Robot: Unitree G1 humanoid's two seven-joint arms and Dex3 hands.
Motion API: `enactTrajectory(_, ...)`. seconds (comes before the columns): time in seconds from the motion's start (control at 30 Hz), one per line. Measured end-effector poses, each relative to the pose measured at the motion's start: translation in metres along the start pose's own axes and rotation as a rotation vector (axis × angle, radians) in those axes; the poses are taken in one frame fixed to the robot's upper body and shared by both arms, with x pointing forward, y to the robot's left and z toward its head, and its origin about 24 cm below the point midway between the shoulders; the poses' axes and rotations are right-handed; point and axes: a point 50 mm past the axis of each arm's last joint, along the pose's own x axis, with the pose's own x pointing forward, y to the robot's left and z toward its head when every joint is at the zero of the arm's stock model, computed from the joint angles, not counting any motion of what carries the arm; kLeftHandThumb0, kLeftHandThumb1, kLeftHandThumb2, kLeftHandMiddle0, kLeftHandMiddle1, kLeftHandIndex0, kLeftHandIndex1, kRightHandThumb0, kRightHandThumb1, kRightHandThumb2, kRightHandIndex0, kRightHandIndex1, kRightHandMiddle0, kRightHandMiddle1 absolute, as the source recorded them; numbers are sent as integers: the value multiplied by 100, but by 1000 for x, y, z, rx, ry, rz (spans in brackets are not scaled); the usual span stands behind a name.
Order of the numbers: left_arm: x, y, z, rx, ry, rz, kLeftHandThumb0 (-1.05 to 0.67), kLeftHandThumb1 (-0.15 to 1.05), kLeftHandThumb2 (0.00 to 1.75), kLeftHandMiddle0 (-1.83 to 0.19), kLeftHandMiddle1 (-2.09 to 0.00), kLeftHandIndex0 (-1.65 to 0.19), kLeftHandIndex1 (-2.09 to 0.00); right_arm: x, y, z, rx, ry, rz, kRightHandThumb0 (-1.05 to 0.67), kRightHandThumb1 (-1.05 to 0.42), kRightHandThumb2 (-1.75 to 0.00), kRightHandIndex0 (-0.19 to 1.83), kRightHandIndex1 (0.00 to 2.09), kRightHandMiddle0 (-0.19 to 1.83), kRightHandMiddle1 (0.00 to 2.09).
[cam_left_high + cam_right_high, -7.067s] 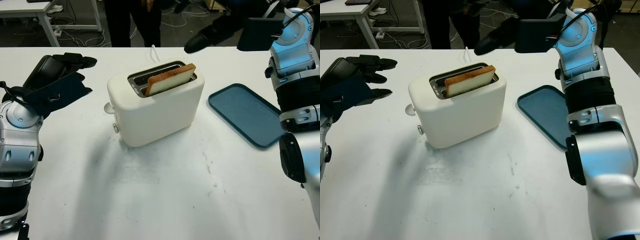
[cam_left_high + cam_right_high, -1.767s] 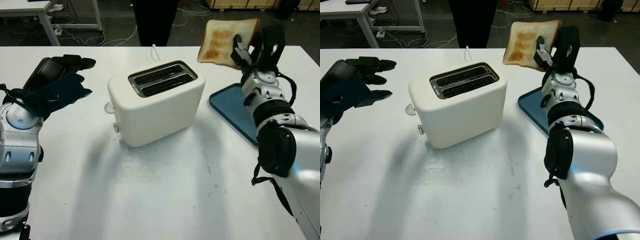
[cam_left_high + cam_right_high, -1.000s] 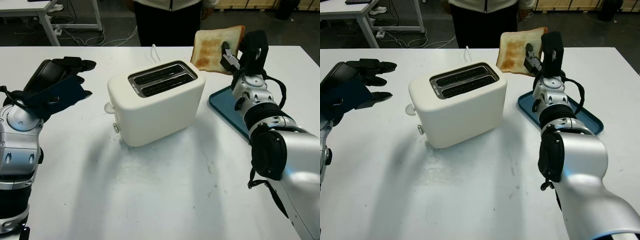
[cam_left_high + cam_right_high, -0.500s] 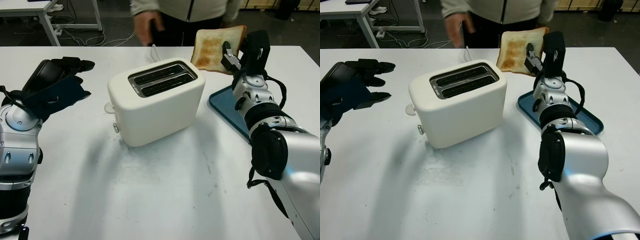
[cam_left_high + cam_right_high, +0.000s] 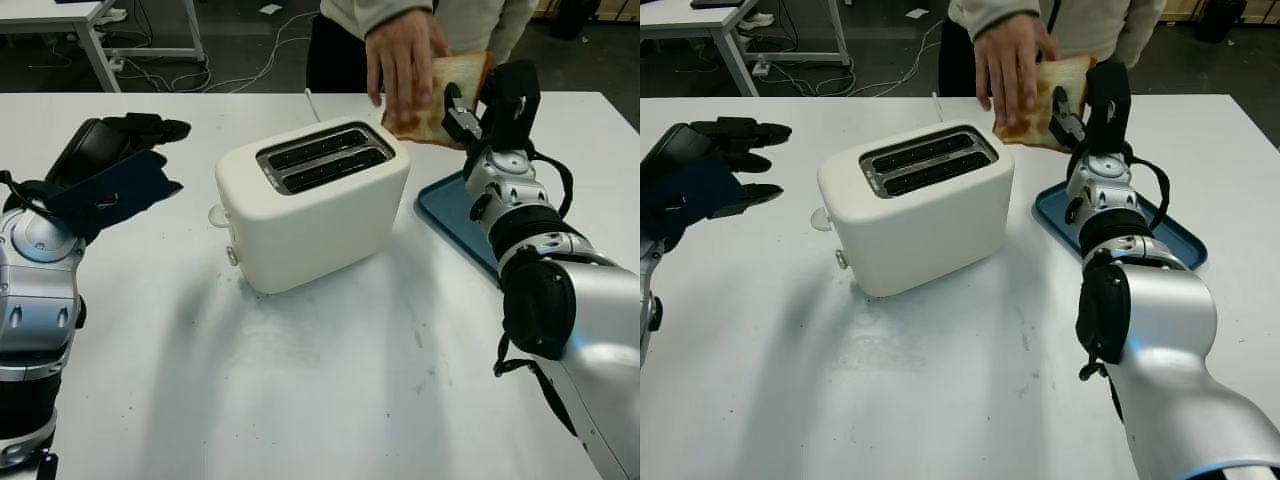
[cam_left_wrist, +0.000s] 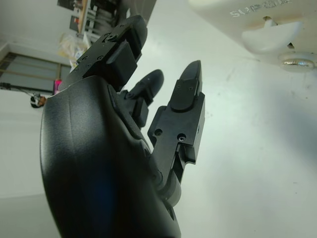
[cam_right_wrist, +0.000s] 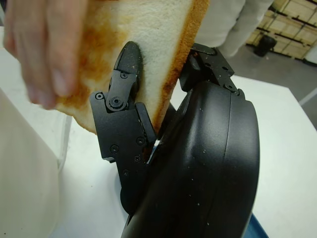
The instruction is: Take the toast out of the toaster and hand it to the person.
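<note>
A slice of toast (image 5: 455, 88) is held up in the air beyond the far right corner of a white toaster (image 5: 312, 203), above the far edge of the white worktop (image 5: 330, 390). Much of the slice is hidden: a person's hand (image 5: 403, 55) reaches down from the far side and covers its left half with fingers laid over the browned face, while the robot's right hand (image 5: 478, 100) pinches the slice from the right. In the right wrist view a black, jointed finger (image 7: 124, 106) presses against the toasted face and the hand's smooth, rounded shell sits behind the pale crust edge, so the right hand is closed on the toast. The person is cut off at the top of the picture; a light top, a sleeve and dark trousers can be made out. The toaster is a glossy, rounded plastic box with two long metal-rimmed slots on top, both without bread, and a small knob and lever on its left end. To its right a dark blue tray (image 5: 452, 215) with a raised rim and rounded corners lies flat on the worktop, partly hidden behind the robot's silver and black right arm. The left hand (image 5: 120, 165) is open, holding nothing, raised above the worktop well to the left of the toaster; its shell is matte black with blocky finger segments. The worktop surface is white with faint grey scuffs.
</note>
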Motion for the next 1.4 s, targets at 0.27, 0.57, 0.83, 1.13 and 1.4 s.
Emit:
enactTrajectory(0.27,1,0,-1,-1,-1,0,-2,92,16,-42,-62,-62,-1,0,0,0,-2,0,3,-32,-92,-58,75,175,24,175)
enactTrajectory(0.57,1,0,-1,-1,0,2,-2,92,15,-41,-63,-62,-1,0,1,0,4,0,23,-34,-92,-61,76,175,27,175)
enactTrajectory(0.83,1,0,-2,-1,1,2,-1,92,15,-41,-63,-62,-1,0,1,0,35,3,39,-30,-92,-58,77,175,40,175)
enactTrajectory(1.13,1,0,-1,0,-4,3,-2,92,16,-39,-63,-61,0,0,4,1,38,-5,117,-84,-92,-59,27,10,29,6)
enactTrajectory(1.4,1,0,0,2,-7,6,-1,92,17,-40,-62,-61,0,0,1,3,-27,-29,169,-93,-92,-60,0,0,0,0)
